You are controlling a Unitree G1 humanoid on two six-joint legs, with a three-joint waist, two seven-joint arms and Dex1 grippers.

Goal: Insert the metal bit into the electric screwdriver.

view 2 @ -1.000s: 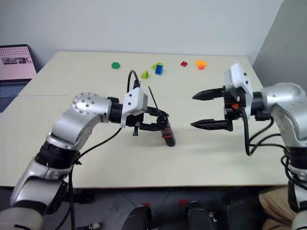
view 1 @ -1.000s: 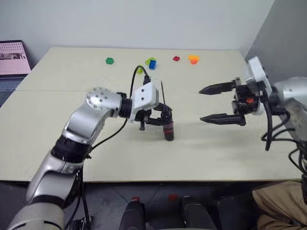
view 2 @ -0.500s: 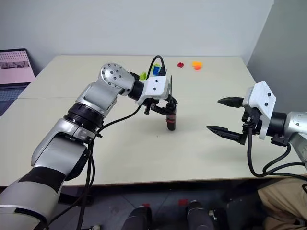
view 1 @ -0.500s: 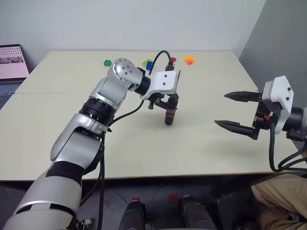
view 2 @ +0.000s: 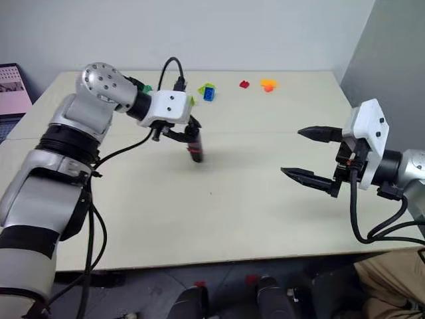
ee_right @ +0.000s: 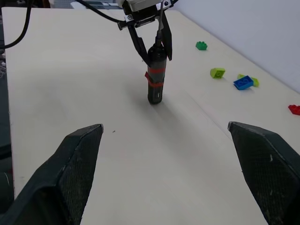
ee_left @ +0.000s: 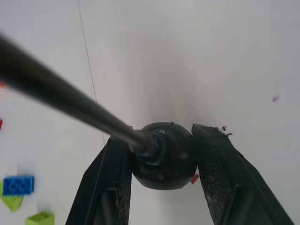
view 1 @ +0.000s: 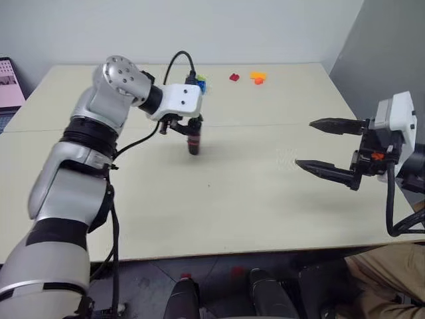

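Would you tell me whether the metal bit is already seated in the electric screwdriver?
In: the metal bit runs straight out of the electric screwdriver tip, which the left end effector clamps.

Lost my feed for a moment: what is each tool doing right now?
Left tool: closed on the screwdriver, with the metal bit sticking out of its tip.
Right tool: open, holding nothing.
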